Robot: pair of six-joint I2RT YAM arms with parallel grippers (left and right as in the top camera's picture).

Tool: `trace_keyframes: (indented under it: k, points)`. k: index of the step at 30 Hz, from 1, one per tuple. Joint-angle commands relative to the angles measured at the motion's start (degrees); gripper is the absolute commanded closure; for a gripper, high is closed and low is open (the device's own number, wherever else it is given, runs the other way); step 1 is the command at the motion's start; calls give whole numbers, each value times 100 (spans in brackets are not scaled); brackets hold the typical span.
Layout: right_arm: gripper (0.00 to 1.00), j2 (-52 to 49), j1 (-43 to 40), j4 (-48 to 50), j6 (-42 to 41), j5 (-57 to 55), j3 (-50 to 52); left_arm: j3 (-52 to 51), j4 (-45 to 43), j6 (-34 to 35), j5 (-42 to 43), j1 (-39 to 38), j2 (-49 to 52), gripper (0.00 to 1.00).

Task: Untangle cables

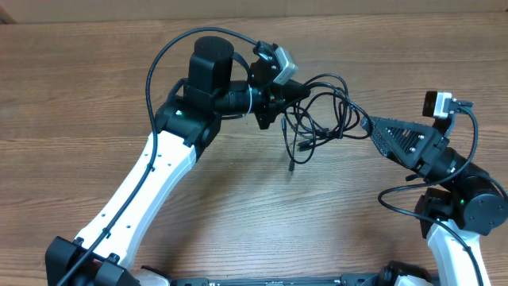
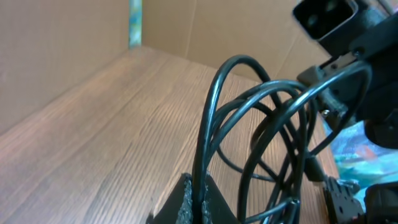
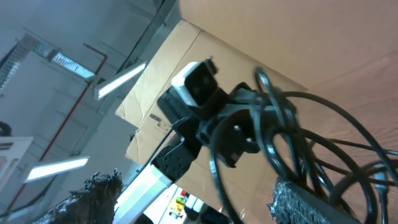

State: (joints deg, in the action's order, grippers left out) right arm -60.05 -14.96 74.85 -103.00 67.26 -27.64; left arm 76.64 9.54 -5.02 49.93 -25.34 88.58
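Two sets of fingers, one tangle. Left fingers (image 2: 180, 206): closed, pinching a strand of the cables (image 1: 327, 111), whose loops arc upward from the grip. Right fingers (image 3: 297, 200): spread wide apart, loops lying beside one of them, nothing clamped. Cables: bunched between both arms, near the far middle of the desk (image 1: 238, 199), loose plug ends trailing toward the wood.

The cables (image 1: 311, 127) are thin black cords bunched into one loose tangle of overlapping loops, at the upper middle of the table (image 1: 95, 103). One strand is pinched in the left pincer (image 2: 198, 200). A small plug end (image 1: 291, 165) trails toward the near side.
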Motion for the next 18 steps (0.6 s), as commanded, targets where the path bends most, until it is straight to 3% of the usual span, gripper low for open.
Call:
trace_keyframes:
  k: [1, 10, 18]
  points:
    - [21, 20, 11, -284, 328, 22, -136, 120, -407, 498, 511, 33, 13, 96]
    - [21, 17, 11, -2026, 1506, 66, -136, 122, -1895, 1412, 1506, 103, -70, 96]
    - [21, 17, 11, -2813, 2090, 70, -136, 122, -3132, 2288, 2282, 105, -70, 96]
